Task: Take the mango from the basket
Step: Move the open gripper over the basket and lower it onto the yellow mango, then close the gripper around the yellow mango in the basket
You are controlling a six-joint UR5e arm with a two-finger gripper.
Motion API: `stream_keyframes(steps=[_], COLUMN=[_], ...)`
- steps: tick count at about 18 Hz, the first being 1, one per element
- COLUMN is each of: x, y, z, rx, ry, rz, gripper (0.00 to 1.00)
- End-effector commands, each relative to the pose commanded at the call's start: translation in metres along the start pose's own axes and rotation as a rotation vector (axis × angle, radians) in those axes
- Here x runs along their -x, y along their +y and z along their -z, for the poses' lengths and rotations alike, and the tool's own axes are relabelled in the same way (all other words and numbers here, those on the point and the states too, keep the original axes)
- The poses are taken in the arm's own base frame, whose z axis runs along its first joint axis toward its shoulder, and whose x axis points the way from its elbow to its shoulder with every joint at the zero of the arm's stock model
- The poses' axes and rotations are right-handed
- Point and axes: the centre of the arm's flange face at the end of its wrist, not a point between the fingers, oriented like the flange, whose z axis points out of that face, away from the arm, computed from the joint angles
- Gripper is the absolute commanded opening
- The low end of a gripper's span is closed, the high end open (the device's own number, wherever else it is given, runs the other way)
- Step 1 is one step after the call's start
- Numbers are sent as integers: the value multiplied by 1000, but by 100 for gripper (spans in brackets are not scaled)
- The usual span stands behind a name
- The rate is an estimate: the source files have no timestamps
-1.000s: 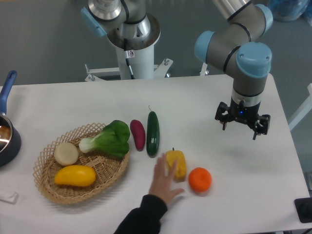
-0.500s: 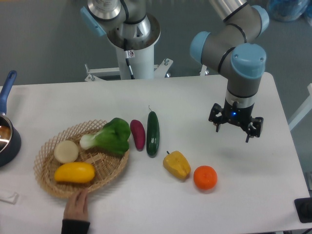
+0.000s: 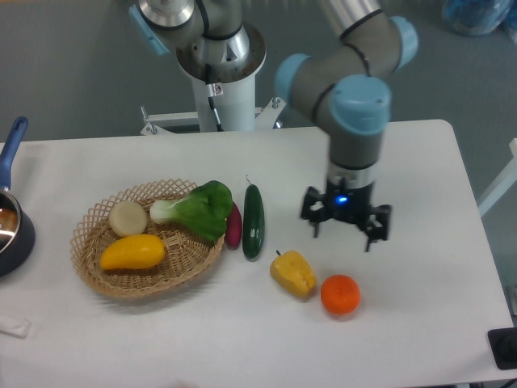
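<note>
The mango (image 3: 132,252) is a smooth yellow-orange oval lying at the front left inside the round woven wicker basket (image 3: 194,272). A pale round vegetable (image 3: 128,217) and a green bok choy (image 3: 197,212) lie in the basket behind it. My gripper (image 3: 346,229) hangs above the table well to the right of the basket, pointing down, fingers apart and empty. It is just behind the yellow bell pepper (image 3: 293,272) and the orange (image 3: 340,294).
A purple eggplant (image 3: 235,227) and a dark green cucumber (image 3: 253,221) lie between the basket and the gripper. A dark pot with a blue handle (image 3: 11,212) sits at the left edge. The arm's base (image 3: 220,61) stands behind the table.
The gripper has moved left and toward the front. The basket has been shifted to the right and back, against the eggplant. The hand at the front edge has left the view.
</note>
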Motion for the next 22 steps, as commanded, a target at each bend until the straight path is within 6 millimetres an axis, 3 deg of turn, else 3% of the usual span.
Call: stream_keyframes(steps=[2,6,8,11,15,18,22], x=[-30,-100,-137,-176,-221,-251,-274], y=[-22,-63,-80,-95,-112,-116,-107], z=[4,-5,-21,-43,-70,-71,-80], rx=[-9,-7,8,45,72,95,162], ry=[5,52,87,111,150,179,223], rz=[-53,-143,-159,-180,-228,-256,-254], gripper=[100,100,100,100,100,100,100])
